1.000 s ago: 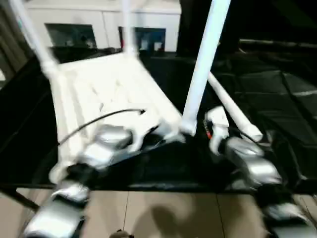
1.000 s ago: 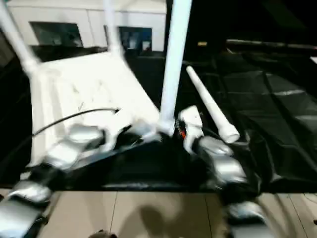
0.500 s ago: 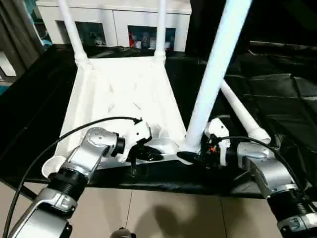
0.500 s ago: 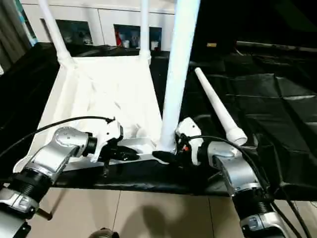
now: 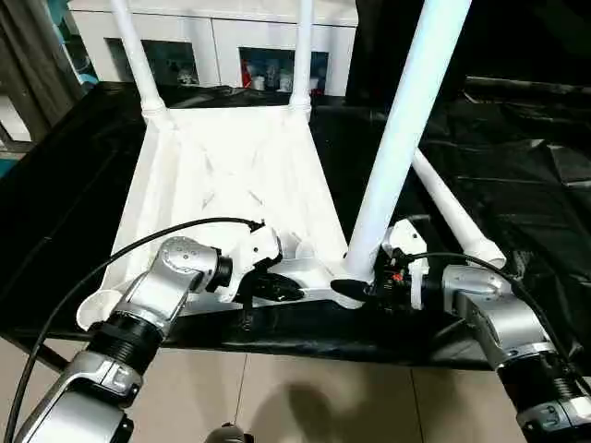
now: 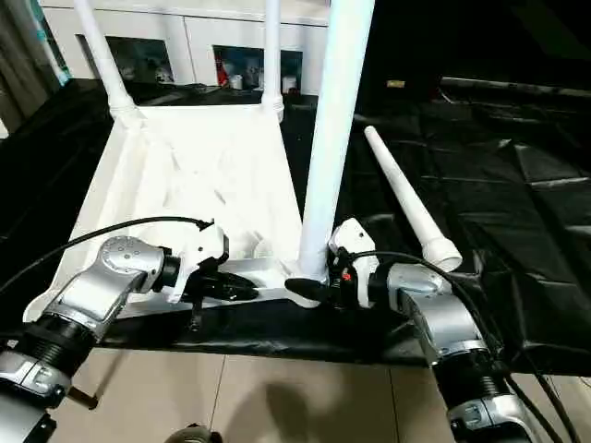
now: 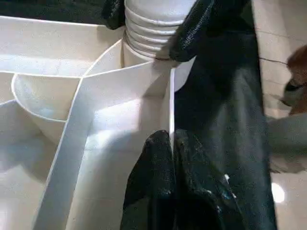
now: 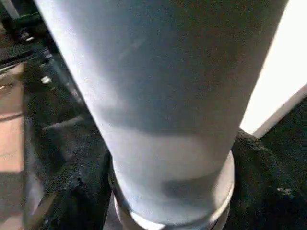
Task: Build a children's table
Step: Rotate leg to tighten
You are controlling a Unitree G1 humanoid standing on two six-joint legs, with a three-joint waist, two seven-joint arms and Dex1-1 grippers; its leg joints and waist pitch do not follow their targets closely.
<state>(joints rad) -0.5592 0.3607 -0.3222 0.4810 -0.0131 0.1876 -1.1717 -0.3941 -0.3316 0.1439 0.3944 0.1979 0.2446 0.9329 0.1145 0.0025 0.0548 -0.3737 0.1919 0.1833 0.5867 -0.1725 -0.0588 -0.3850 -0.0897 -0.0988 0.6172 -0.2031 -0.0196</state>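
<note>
Item 1, nearest: left gripper (image 5: 277,288). Black fingers (image 7: 165,187) clamped on a rib at the near edge of the tabletop (image 5: 231,185), pointing toward the near right corner socket (image 7: 148,62).

Item 2: right gripper (image 5: 355,289). Fingers set on either side of the ribbed base of the upright leg (image 5: 397,148), right where it enters that socket; the left wrist view shows the two black tips flanking the threaded collar. Whether they actually pinch the collar or merely bracket it, I cannot tell.

Item 3: upright leg. White, round, tapered; long axis close to vertical with a slight lean, rising from the near right corner out past the top of the head views. It stands immediately in front of the right gripper, which is the farther arm; the left gripper lies just beside the socket on the tabletop side.

Item 4: tabletop. White, square, upside down on the black sheet (image 5: 517,185), ribbed underside up. The near left corner socket (image 5: 97,309) is empty.

Item 5: loose leg (image 5: 457,217). Lies flat on the black sheet to the right of the tabletop, threaded end toward the robot, long axis running away and leftward.

Item 6, far: two seated legs (image 5: 138,60) at the far corners, upright.

Item 7, farthest: white cabinet (image 5: 217,32) with glass doors.

Judgement: the coming move probably turns on rotating the upright leg about its own vertical axis to seat it.
</note>
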